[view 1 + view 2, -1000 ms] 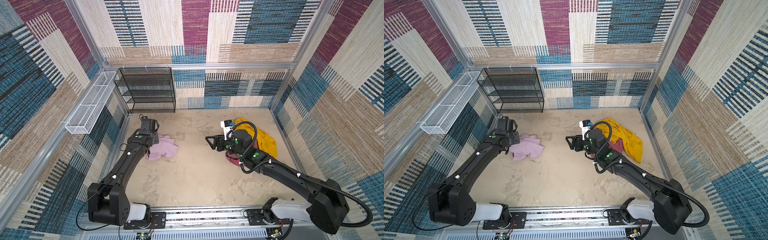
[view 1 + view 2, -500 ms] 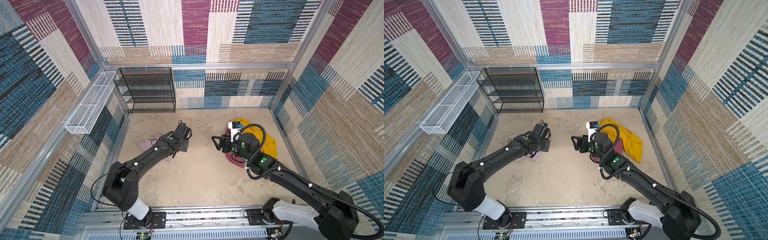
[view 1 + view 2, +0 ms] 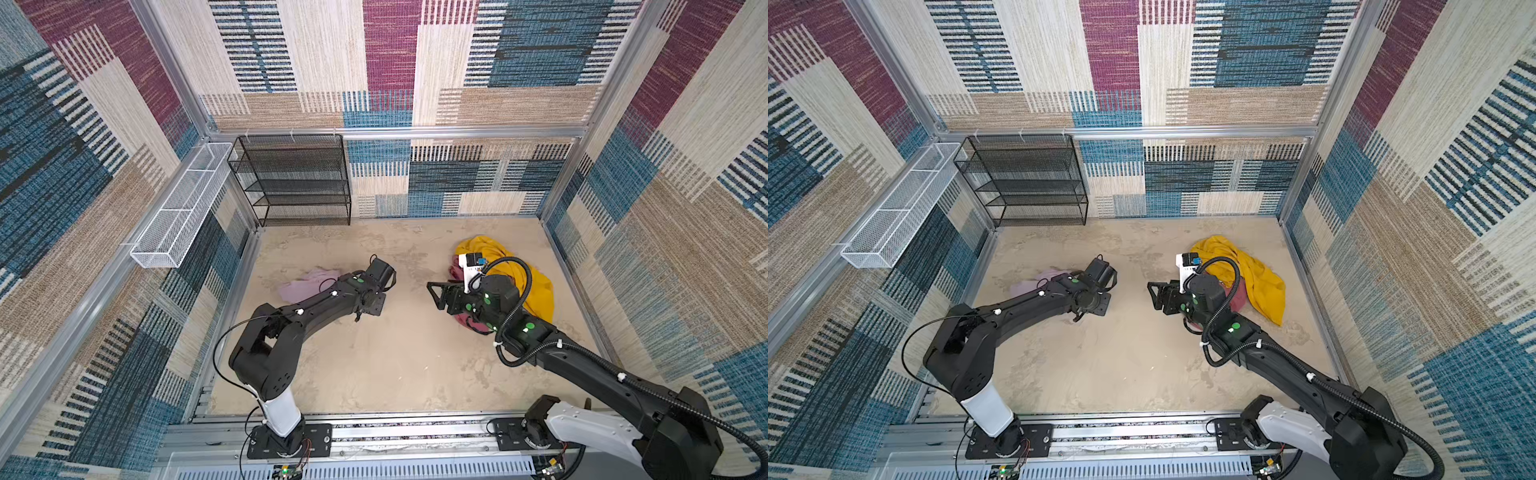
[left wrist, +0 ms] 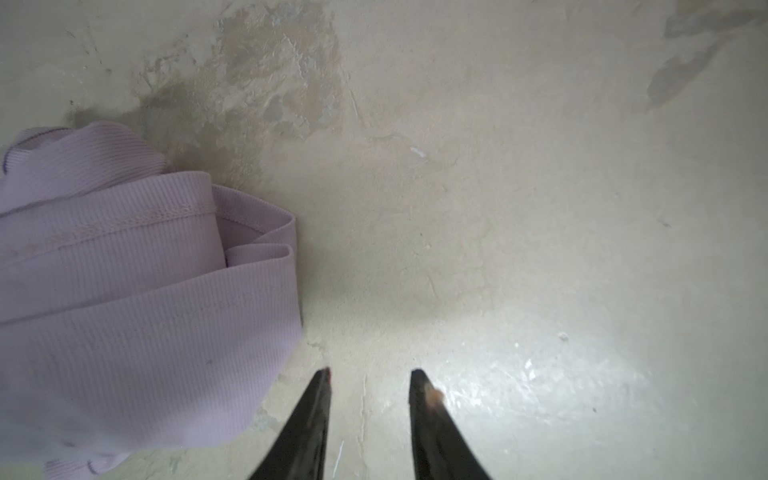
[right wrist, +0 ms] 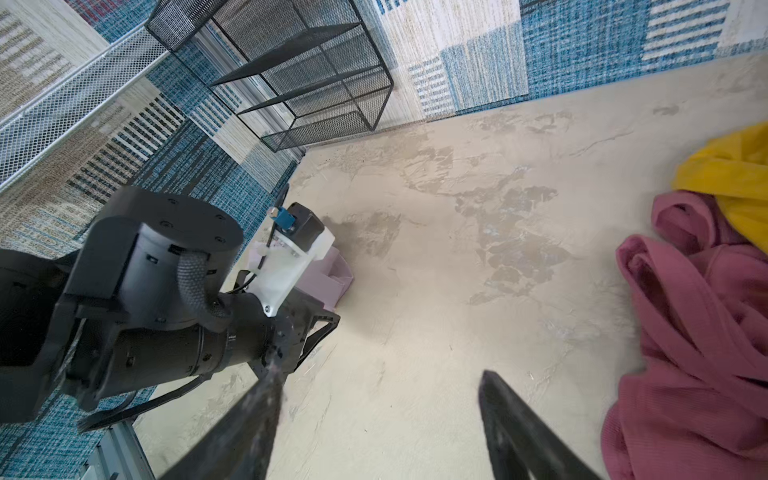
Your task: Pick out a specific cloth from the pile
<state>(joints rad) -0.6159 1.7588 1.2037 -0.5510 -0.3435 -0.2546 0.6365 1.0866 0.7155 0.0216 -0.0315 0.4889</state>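
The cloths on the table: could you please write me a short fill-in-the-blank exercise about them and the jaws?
The pile consists of ____ cloths, one mustard-yellow, one rose-red.
The lilac cloth lies apart from it, beside the ____ arm's jaws.
The left gripper and the right gripper both have ____ jaws, holding nothing.
Missing words: two; left; open.
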